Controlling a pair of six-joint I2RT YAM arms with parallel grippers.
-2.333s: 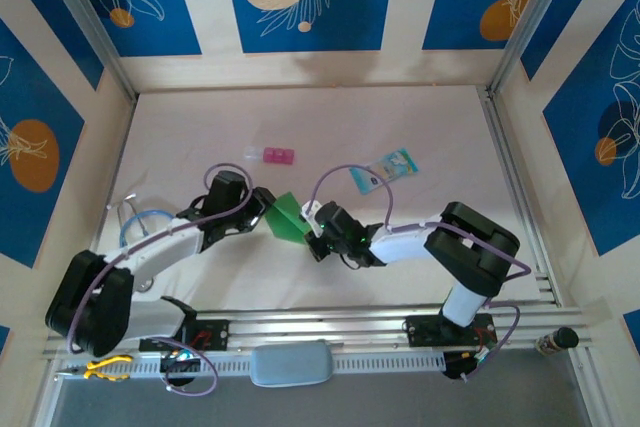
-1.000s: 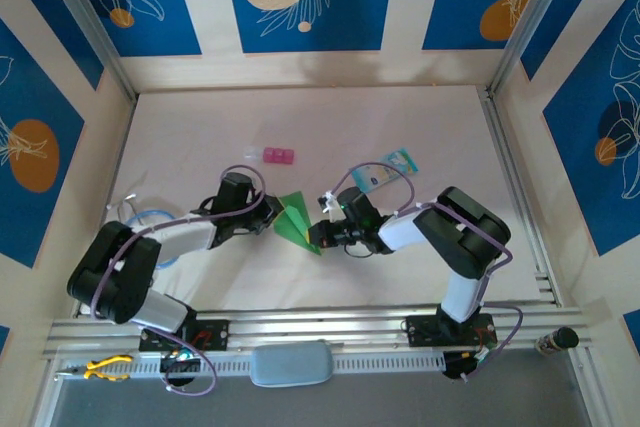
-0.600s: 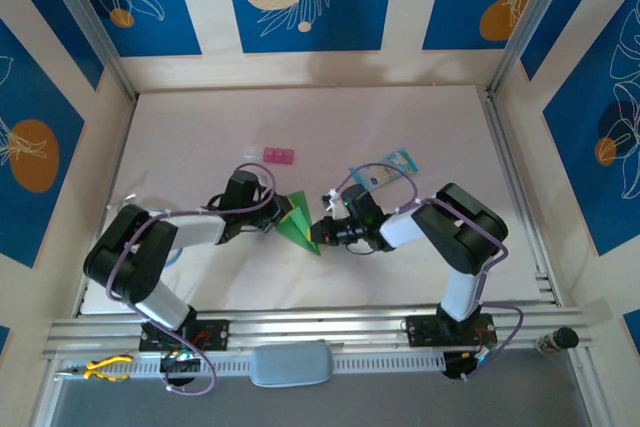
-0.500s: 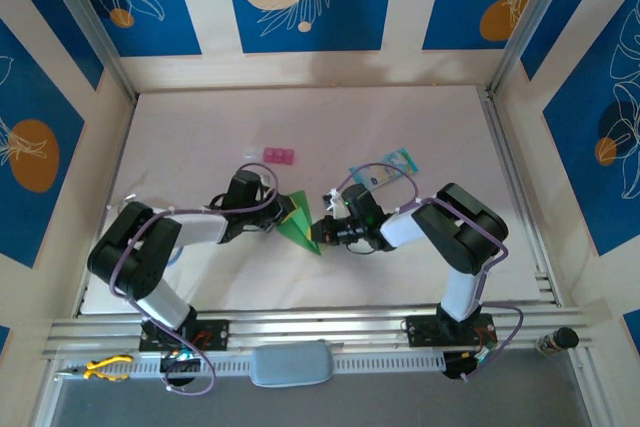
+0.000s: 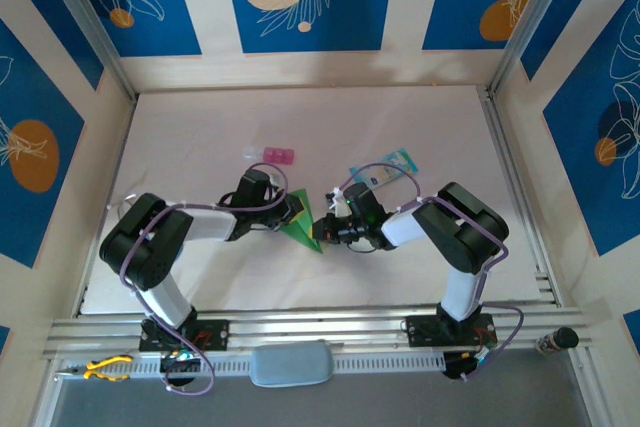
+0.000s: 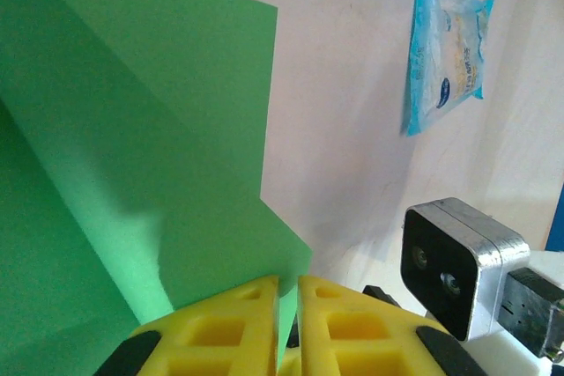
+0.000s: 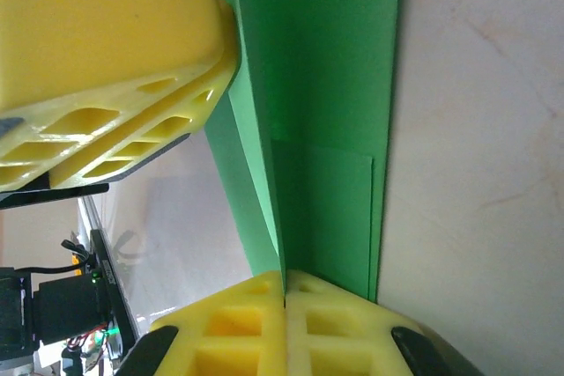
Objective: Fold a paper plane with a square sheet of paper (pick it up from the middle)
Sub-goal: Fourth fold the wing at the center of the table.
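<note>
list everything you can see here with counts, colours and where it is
paper: 1, green, creased, mid-table between the claws
block: 1, pink, farther back than the paper
packet: 1, pale blue, right of the block
pliers: 1, yellow handles, near rail, left corner
pad: 1, grey-blue, near rail, centre
left claw: 1, yellow fingers, slightly open at the paper's edge
right claw: 1, yellow fingers, shut on the paper

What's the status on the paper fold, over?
Left gripper slightly open on green paper, at an edge. Right gripper shut on it from the other side. Paper folded, pinched by the right gripper only. Blue packet, pink block lie apart, farther back.
</note>
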